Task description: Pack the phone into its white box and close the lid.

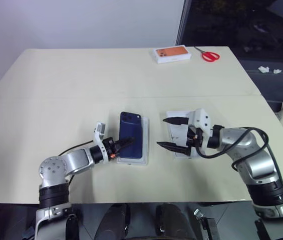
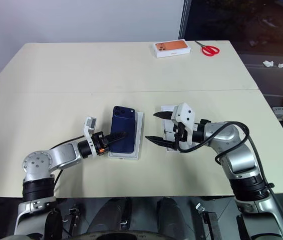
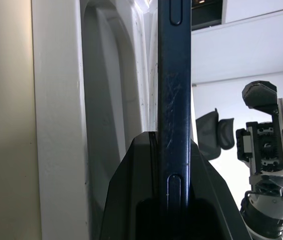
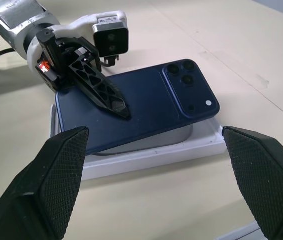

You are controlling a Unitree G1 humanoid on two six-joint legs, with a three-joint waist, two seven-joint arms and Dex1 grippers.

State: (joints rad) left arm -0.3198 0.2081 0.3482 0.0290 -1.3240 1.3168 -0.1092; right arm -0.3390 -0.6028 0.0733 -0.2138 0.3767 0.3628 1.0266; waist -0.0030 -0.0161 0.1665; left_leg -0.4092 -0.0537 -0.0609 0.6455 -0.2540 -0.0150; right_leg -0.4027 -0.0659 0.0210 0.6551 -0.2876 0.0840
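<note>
Left pincer [image 1: 127, 144]: clamped on the phone's [image 1: 132, 135] near edge.
Phone: back up, partly raised over a white tray [image 4: 146, 152] on the desk [image 1: 56, 100].
Right pincer [image 1: 173, 133]: fingers spread wide, empty, just beside the phone.

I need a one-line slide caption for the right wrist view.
Left gripper pinching the dark blue phone above a white tray.

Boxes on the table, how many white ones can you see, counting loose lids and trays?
3. One tray lies under the phone; another white piece lies behind the right end effector, partly hidden; an orange-topped box sits at the far edge.
</note>
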